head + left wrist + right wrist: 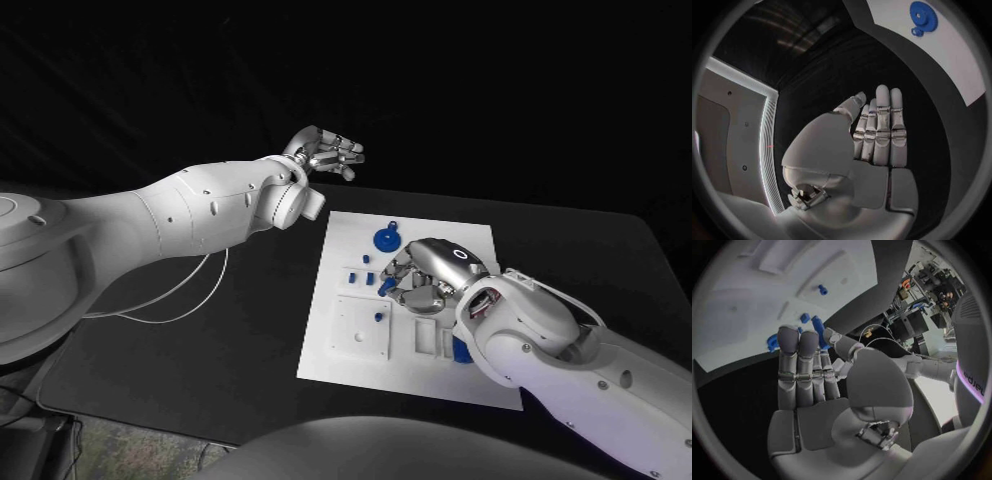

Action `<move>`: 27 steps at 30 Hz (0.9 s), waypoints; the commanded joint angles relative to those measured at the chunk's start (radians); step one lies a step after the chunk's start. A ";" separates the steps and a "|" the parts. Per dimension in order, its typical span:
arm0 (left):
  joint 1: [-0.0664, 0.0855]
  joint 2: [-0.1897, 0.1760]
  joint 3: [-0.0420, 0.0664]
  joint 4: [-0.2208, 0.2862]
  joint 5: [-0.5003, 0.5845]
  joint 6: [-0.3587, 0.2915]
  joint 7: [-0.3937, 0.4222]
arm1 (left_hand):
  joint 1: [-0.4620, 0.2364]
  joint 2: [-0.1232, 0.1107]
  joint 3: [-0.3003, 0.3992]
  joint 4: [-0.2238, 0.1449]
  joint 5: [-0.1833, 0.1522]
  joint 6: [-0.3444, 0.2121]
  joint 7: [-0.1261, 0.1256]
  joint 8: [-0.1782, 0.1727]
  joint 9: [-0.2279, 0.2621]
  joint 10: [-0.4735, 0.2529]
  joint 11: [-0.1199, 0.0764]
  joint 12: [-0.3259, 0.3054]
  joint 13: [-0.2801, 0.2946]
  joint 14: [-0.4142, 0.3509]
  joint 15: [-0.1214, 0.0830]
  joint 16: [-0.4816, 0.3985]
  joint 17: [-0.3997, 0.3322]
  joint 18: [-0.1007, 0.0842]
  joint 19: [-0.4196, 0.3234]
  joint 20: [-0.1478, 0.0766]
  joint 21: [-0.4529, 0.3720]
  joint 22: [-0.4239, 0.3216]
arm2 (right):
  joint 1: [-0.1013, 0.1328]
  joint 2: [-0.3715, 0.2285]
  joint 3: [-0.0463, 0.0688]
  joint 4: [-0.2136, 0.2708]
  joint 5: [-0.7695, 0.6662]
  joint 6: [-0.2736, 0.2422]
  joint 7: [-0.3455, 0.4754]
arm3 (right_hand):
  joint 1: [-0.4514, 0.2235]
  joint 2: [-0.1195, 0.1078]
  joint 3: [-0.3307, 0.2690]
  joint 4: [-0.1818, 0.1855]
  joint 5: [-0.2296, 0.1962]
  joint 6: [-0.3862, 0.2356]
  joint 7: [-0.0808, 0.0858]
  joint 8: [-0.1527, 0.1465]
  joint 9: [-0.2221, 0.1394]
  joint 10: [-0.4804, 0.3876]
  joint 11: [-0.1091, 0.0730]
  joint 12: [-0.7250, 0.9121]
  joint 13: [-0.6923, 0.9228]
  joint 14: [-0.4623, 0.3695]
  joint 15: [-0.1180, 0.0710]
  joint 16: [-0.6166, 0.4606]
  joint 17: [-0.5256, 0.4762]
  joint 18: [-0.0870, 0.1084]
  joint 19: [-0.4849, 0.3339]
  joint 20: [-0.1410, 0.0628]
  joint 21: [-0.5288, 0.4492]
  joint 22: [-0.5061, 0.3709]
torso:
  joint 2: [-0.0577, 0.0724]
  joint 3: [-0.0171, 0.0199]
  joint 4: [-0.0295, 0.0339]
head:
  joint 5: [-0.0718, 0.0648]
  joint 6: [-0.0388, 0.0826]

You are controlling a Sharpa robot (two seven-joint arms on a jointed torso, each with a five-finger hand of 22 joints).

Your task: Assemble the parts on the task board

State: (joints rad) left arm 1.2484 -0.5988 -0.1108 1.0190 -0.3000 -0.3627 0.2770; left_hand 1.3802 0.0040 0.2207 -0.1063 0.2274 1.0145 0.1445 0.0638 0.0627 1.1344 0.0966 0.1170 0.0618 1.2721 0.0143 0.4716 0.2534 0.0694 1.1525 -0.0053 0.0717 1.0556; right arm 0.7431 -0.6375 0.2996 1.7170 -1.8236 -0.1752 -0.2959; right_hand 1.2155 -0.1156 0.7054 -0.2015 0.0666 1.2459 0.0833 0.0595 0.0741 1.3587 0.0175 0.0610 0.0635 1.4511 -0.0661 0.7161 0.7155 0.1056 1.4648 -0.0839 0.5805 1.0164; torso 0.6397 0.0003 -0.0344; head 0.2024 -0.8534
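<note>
The white task board [411,345] lies in the middle of the black table, with a large blue gear [388,240] near its far edge. Small blue parts [362,271] lie left of my right hand [426,275], which hovers well above the board's middle. In the right wrist view its fingers [798,365] are curled towards the thumb, and a blue peg [819,331] stands between the thumb tip and the nearest finger; I cannot tell if they grip it. My left hand [329,155] is raised beyond the board's far left corner, fingers [879,125] straight, holding nothing.
A white raised block [361,328] with a small blue part [379,316] sits on the board's near left. Another blue part [459,350] shows beside my right wrist. The left wrist view shows the board [948,55] and the gear [921,12]. A thin cable [173,300] loops left of the board.
</note>
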 commanded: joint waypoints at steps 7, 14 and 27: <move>0.000 0.008 0.001 0.002 0.005 0.013 0.005 | -0.007 0.005 0.000 0.005 -0.003 -0.007 0.003 -0.001 0.001 -0.006 0.002 0.002 -0.001 -0.001 0.005 -0.004 0.001 0.005 -0.004 0.001 -0.002 -0.001 | 0.003 0.041 -0.064 -0.010 -0.012 0.000 0.077 | -0.003 0.019 -0.004 -0.008 0.018 0.010 -0.006 0.005 0.002 0.005 0.002 0.003 0.000 0.004 -0.002 0.002 0.002 0.020 0.043 -0.007 -0.002 0.002 | 0.000 0.0005 -0.0013 | 0.019 -0.002; 0.000 0.009 0.001 0.003 0.005 0.013 0.005 | -0.007 0.005 0.000 0.005 -0.003 -0.007 0.003 -0.001 0.001 -0.006 0.002 0.002 -0.001 -0.001 0.005 -0.004 0.001 0.005 -0.004 0.001 -0.002 -0.001 | 0.004 0.051 -0.112 -0.030 -0.023 0.024 0.098 | -0.002 0.025 -0.009 -0.010 0.003 0.009 -0.005 0.005 0.002 0.003 0.002 0.003 0.000 0.004 -0.002 0.001 0.001 0.020 0.042 -0.006 -0.006 0.001 | 0.001 0.0011 -0.0023 | 0.025 -0.006; -0.001 0.007 0.001 0.003 0.005 0.017 0.001 | -0.008 0.004 0.001 0.007 -0.003 -0.008 0.003 -0.001 0.001 -0.007 0.003 0.002 -0.001 -0.001 0.005 -0.003 0.001 0.005 -0.004 0.001 -0.002 -0.004 | 0.004 0.060 -0.147 -0.060 -0.077 0.019 0.097 | -0.001 0.026 -0.007 -0.014 -0.001 0.009 -0.005 0.005 0.002 0.004 0.003 0.003 0.000 0.004 -0.002 0.000 0.002 0.020 0.043 -0.006 -0.006 0.002 | 0.001 0.0024 -0.0024 | 0.025 -0.013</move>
State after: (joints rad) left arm 1.2473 -0.5931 -0.1108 1.0199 -0.3000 -0.3597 0.2751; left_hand 1.3802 0.0040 0.2231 -0.1040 0.2274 1.0109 0.1481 0.0638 0.0627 1.1344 0.0966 0.1170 0.0617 1.2721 0.0143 0.4716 0.2534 0.0695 1.1526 -0.0053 0.0717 1.0526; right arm 0.7474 -0.5789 0.1534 1.6578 -1.8639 -0.1629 -0.2115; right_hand 1.2163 -0.0998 0.6968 -0.2105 0.0724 1.2439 0.0812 0.0607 0.0742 1.3580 0.0178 0.0595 0.0624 1.4509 -0.0660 0.7156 0.7160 0.1146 1.4648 -0.0836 0.5805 1.0186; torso 0.6401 0.0024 -0.0375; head 0.2302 -0.8655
